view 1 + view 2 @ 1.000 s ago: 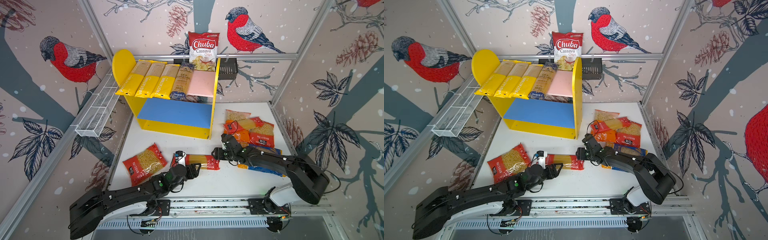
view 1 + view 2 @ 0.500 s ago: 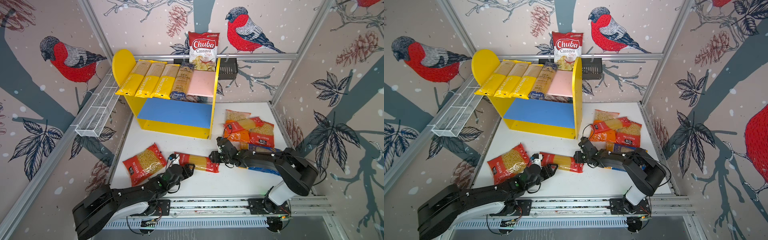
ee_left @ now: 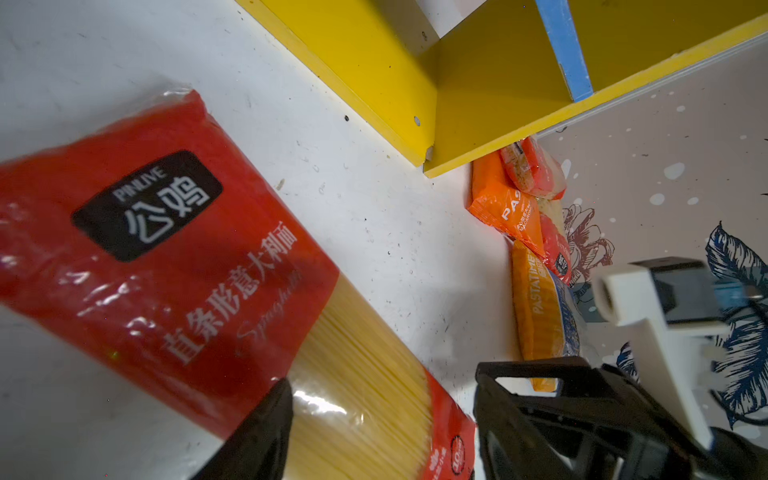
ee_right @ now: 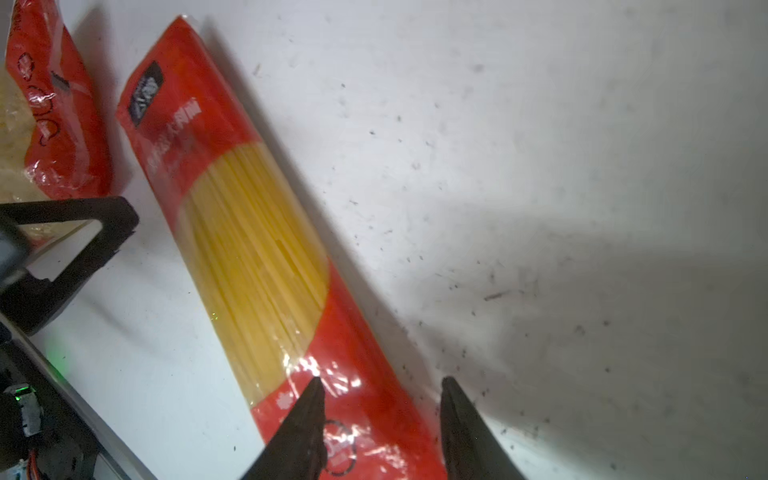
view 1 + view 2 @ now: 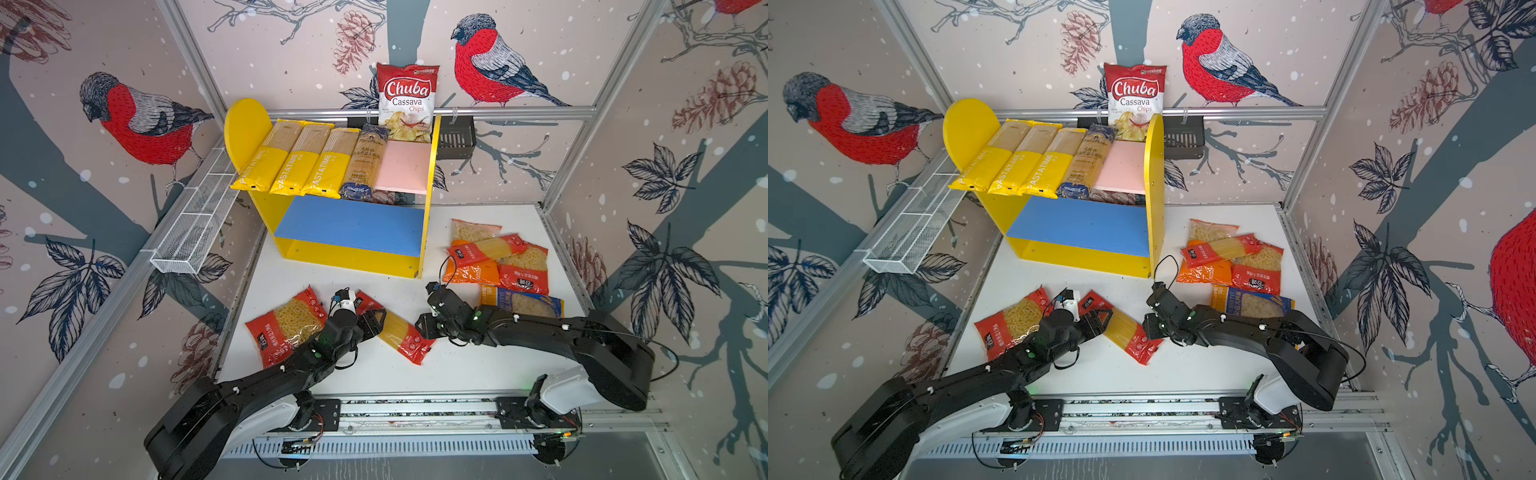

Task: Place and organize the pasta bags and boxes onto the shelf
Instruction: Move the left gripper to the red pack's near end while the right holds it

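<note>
A red spaghetti pack (image 5: 401,334) (image 5: 1127,332) lies slanted on the white table. My left gripper (image 5: 376,322) (image 3: 382,386) is open and straddles the pack's (image 3: 187,266) middle. My right gripper (image 5: 422,328) (image 4: 382,382) is open too, with a narrower gap. One of its fingertips is over the pack's (image 4: 249,232) near red end and one at its edge. The shelf (image 5: 345,257) holds three yellow packs (image 5: 291,162) and a blue-labelled pack (image 5: 365,162) on its pink board (image 5: 401,166). The blue board (image 5: 353,224) is bare. A red macaroni bag (image 5: 286,326) lies left of the left gripper.
A pile of orange, red and blue-orange pasta bags (image 5: 494,262) lies at the right, behind my right arm. A Chuba chips bag (image 5: 407,99) stands in a black basket (image 5: 455,137) behind the shelf. A white wire basket (image 5: 195,224) hangs on the left wall.
The red spaghetti pack has turned from lying crosswise to a slant. My right gripper moved to its near end and narrowed its jaws. My left gripper shifted slightly along the pack.
</note>
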Available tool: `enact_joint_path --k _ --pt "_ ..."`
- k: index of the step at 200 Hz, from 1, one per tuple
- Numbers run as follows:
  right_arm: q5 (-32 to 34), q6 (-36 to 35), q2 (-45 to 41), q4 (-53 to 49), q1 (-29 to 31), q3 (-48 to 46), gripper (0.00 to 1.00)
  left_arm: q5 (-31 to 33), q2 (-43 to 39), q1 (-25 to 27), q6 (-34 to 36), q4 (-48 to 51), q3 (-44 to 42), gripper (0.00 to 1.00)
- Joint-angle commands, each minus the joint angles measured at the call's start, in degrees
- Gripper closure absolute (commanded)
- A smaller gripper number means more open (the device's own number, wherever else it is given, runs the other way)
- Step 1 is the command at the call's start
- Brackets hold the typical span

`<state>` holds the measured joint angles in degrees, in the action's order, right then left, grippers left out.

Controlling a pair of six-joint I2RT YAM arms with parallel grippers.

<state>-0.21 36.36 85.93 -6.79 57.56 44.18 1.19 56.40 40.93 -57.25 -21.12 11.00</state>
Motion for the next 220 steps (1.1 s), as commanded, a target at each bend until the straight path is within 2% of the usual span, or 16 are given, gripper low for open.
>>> enact_joint_path --k 1,25,50,79,108,155,178,220 --pt "5.6 -3.3 3.3 -3.3 3.2 3.7 0.64 -0.2 -1.5 2.4 -2.1 4.2 -0.5 0.33" --pt "5.9 -3.7 8.7 -1.5 6.4 7.6 0.72 3.7 -2.9 6.5 -5.1 5.7 -1.3 0.33" --pt "3.4 -2.5 15.2 0.4 5.8 8.3 0.82 3.9 -2.4 6.8 -7.4 3.2 -3.8 0.34" --pt "0.4 -2.5 16.9 1.5 5.7 7.9 0.83 3.5 -1.8 6.8 -6.9 3.0 -3.6 0.35" --pt "-2.8 -3.8 11.4 2.2 4.4 7.9 0.78 3.5 -2.2 6.8 -8.1 2.1 -4.2 0.35" --pt "-16.8 -4.3 1.4 7.2 -6.9 1.3 0.59 3.0 -3.4 6.8 -10.6 -0.6 -5.4 0.33" --pt "-19.7 -5.3 1.5 7.7 -11.7 -1.5 0.54 2.5 -1.6 6.8 -10.5 -1.7 -5.3 0.33" --pt "-24.6 -5.5 4.9 11.4 -14.0 -4.1 0.42 1.5 2.9 6.8 -11.2 -6.4 -5.8 0.34"
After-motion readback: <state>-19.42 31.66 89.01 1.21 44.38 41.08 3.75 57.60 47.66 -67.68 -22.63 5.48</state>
